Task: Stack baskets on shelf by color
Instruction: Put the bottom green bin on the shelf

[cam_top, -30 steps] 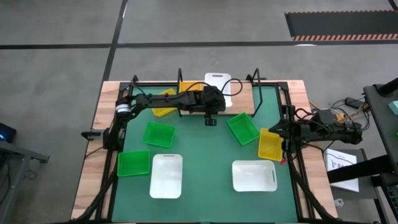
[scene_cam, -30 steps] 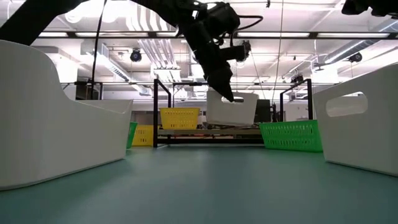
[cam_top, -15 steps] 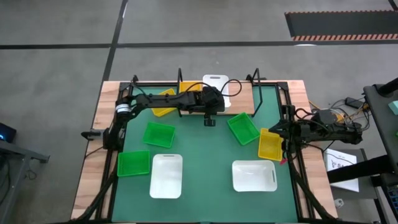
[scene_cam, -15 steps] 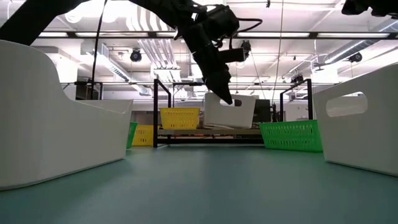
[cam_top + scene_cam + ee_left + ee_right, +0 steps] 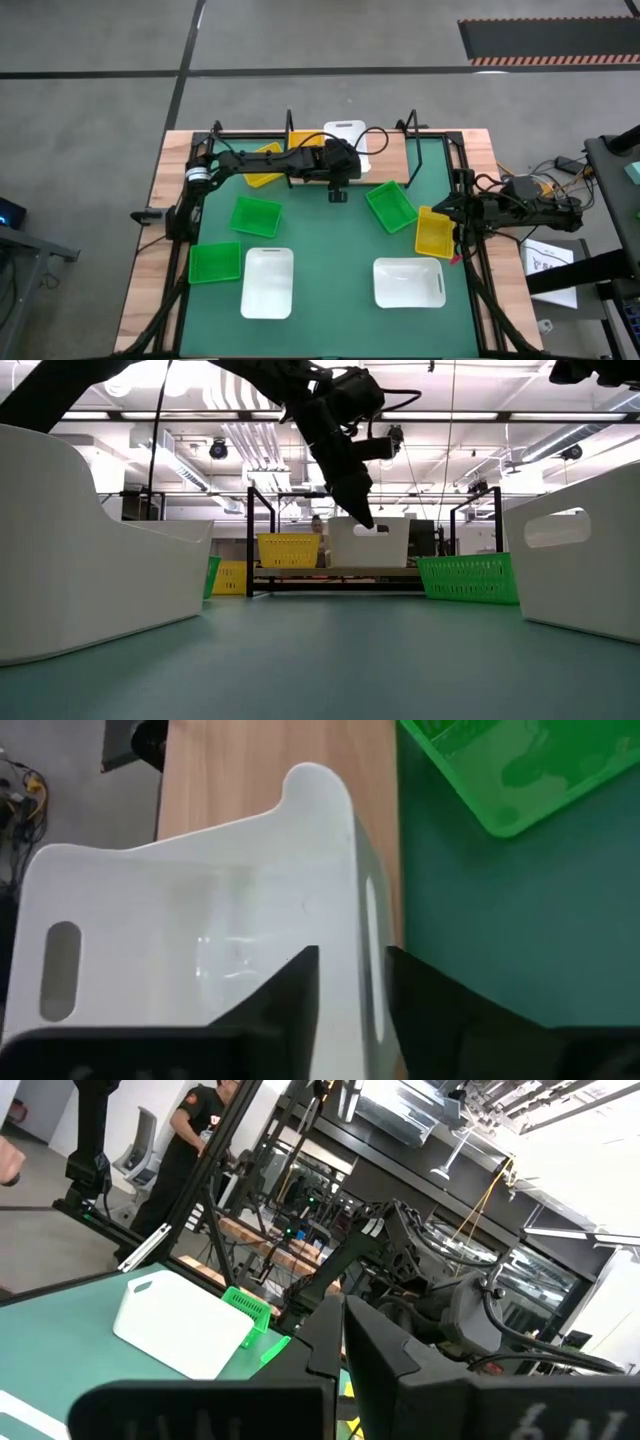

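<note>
On the left of the tabletop (image 5: 145, 280), two green baskets (image 5: 255, 216) are seen on the green mat, and a white basket (image 5: 268, 283) lies near the front edge. A yellow basket (image 5: 262, 168) is found farther back, partly under the left arm.

In the middle, the left gripper (image 5: 352, 982) is opening at the near wall of another white basket (image 5: 346, 135), with one finger inside the wall and one outside. This basket stands on the wooden shelf (image 5: 385, 158) at the back, and in the low view it appears level. A yellow basket (image 5: 288, 550) is already placed on the shelf just beside it.

The step in hand is judged to be the setting down of the first white basket. Next, the fingers should be released fully and the arm lifted straight up so the wall is not dragged.

On the right, a green basket (image 5: 390, 205), a yellow basket (image 5: 432, 231) and a third white basket (image 5: 408, 282) remain on the mat. The right gripper (image 5: 458, 228) waits at the right edge; it appears closed and empty.
</note>
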`<action>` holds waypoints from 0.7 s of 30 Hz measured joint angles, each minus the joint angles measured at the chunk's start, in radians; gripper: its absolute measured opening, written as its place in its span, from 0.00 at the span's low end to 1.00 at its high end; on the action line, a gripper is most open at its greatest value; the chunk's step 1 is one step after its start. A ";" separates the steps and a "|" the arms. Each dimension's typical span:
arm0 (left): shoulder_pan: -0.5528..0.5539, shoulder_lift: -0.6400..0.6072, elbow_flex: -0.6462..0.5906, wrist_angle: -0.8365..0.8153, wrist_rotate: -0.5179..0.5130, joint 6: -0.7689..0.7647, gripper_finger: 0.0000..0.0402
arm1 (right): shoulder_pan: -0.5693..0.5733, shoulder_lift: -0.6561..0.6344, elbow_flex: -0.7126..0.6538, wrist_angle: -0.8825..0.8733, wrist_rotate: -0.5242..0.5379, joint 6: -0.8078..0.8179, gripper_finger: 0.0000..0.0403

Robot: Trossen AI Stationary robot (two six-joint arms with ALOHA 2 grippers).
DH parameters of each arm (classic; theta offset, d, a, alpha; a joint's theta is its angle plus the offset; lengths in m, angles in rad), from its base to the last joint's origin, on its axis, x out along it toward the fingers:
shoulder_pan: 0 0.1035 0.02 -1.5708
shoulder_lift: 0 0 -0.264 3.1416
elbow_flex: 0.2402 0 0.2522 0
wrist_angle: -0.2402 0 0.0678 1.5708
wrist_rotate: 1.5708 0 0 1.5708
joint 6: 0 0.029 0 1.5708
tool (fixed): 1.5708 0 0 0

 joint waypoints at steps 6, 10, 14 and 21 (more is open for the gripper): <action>-0.043 -0.016 0.031 -0.008 -0.021 0.003 0.33 | 0.000 0.000 0.000 -0.001 0.000 0.000 0.02; -0.078 -0.051 0.033 -0.013 -0.041 0.000 0.33 | 0.000 0.001 0.000 0.000 0.000 0.000 0.02; -0.135 -0.115 0.031 -0.037 -0.051 -0.134 0.33 | 0.000 0.003 0.000 0.000 0.000 0.004 0.02; -0.340 -0.224 -0.062 -0.052 0.000 -0.478 0.33 | 0.000 0.021 0.000 0.003 0.000 0.008 0.02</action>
